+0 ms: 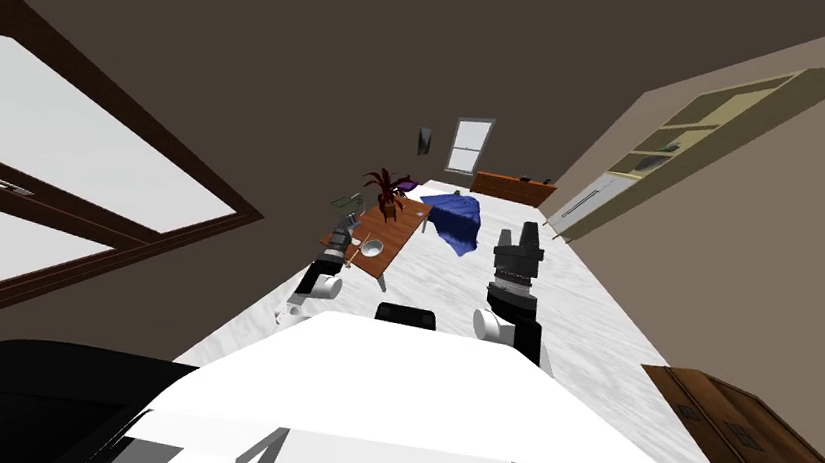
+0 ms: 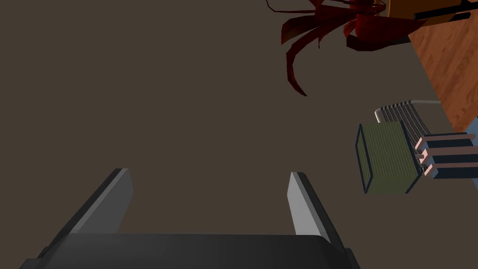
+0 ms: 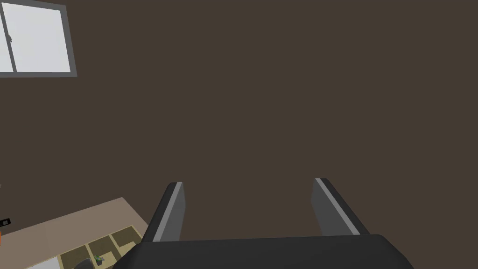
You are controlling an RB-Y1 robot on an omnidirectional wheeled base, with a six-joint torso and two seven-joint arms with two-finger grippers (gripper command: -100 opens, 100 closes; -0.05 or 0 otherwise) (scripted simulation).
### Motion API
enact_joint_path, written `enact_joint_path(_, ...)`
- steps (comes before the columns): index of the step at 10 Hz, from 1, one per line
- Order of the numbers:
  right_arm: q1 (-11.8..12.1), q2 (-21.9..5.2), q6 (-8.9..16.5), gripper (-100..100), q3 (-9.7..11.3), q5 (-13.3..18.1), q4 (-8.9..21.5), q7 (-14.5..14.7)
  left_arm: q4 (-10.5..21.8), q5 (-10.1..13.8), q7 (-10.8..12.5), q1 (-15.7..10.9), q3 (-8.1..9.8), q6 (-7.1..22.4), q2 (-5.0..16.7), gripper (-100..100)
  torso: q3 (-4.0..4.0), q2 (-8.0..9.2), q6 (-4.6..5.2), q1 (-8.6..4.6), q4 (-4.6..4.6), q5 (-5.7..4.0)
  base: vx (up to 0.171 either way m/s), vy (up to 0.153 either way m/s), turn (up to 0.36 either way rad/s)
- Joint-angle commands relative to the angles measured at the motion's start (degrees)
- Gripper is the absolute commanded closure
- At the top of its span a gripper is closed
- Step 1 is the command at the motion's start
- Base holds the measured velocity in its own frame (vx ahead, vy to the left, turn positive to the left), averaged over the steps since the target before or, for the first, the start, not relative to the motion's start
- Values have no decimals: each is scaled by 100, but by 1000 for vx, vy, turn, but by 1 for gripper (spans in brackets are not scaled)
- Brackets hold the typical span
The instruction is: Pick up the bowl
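A small pale bowl sits on the near end of a low brown wooden table, with a thin stick lying beside it. My left gripper hovers at the table's left edge, just left of the bowl, apart from it. In the left wrist view the left gripper is open and empty, facing a brown wall, with the table's edge off to one side. My right gripper is raised to the right of the table; in its wrist view the right gripper stands open with nothing in it.
A dark red potted plant stands at the table's far end, also the plant. A green box-like object lies past the table's left side. A blue draped piece lies to the right of the table's far end. A wooden cabinet stands at right.
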Motion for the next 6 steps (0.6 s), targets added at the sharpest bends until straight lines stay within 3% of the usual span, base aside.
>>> enact_joint_path(1,0,0,0,0,0,0,0,0,167,28,-13,-62,8,-6,27,-100,0,0,0,0,0,0,-3,-7,17)
enact_joint_path(4,0,0,0,0,0,0,0,0,719,399,-254,-213,53,310,216,-100,-2,-3,0,2,-1,1,-3,-16,-108)
enact_joint_path(5,0,0,0,0,0,0,0,0,775,399,-254,-213,53,310,216,-100,-2,-2,2,0,-1,0,-1,-12,-58)
enact_joint_path(6,0,0,0,0,0,0,0,0,940,594,-374,-294,65,465,308,-100,-1,-3,-1,1,-1,0,2,-15,-117)
